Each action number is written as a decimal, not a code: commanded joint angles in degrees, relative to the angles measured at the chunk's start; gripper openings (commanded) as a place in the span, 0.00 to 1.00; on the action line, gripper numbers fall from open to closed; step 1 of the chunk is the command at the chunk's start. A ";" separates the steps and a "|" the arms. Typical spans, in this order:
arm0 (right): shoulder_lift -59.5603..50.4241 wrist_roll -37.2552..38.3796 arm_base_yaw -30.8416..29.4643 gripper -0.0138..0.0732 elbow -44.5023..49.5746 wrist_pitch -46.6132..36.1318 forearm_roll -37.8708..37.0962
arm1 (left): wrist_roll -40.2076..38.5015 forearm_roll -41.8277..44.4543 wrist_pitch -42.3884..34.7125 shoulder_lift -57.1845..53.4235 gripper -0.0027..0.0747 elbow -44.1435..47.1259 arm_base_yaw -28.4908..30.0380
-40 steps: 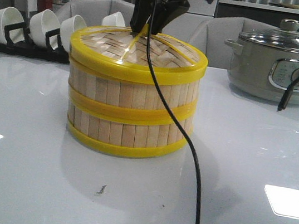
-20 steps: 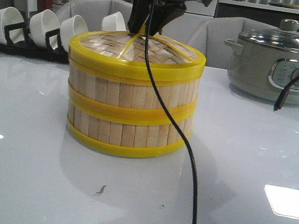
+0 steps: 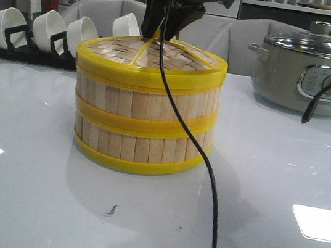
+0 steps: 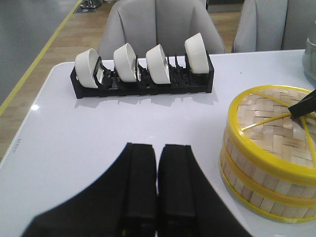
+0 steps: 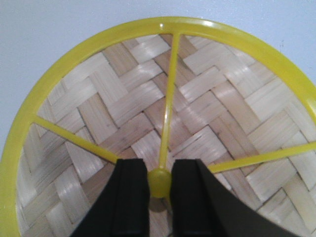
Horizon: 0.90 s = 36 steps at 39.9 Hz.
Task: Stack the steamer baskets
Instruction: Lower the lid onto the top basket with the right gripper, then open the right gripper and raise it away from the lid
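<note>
steamer baskets (image 3: pixel 143 127) stacked, lid (image 5: pixel 163 123) hides insides; right hand (image 5: pixel 159 190) clamps knob (image 5: pixel 159 182).

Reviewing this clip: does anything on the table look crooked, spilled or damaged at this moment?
Nothing stands out. The two steamer baskets sit squarely stacked, the lid level on top with the right gripper around its knob. The bowls stand in their rack. A small dark speck marks the table.

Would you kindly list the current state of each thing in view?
Steamer baskets: stacked, one on the other.
Woven lid: on the top basket.
Right gripper: closed on the lid's knob.
Left gripper: shut, empty, beside the stack.
Bowls: tilted in their rack.
Cooker: lid on.
</note>
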 commanded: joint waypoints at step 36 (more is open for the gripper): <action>-15.41 -0.71 -6.24 0.62 -0.23 -5.88 -3.27 | 0.15 0.09 -4.88 0.20 0.14 -1.53 -0.31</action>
